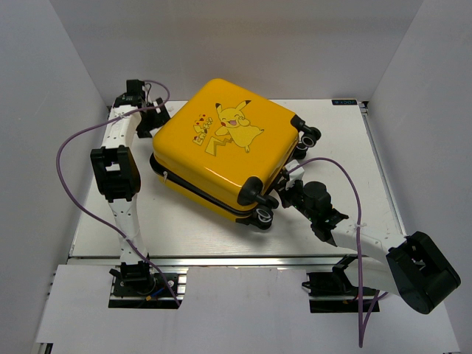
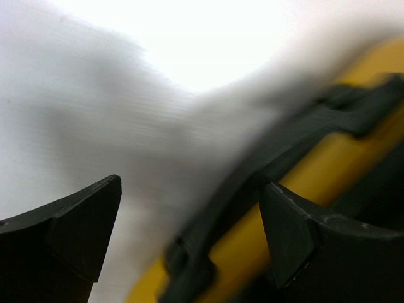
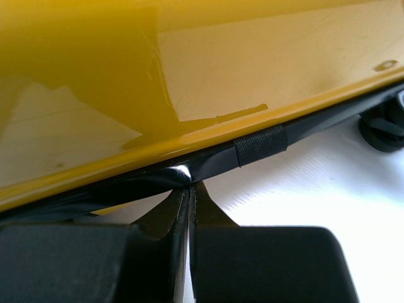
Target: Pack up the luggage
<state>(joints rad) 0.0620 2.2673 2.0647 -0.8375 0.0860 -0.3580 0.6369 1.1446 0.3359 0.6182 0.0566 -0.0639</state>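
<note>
The luggage lies flat at table centre, print side up. Left gripper sits at its 10 o'clock corner, 2 fingers spread. Right gripper sits at 4 o'clock, fingers pressed together, tips touching the black zipper trim.

Bright yellow luggage, cartoon Pikachu print, black zipper trim; white table

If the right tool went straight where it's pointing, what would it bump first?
The black zipper trim on the yellow luggage. The right tool is shut, its tips seemingly right at it, though contact is unclear.
</note>
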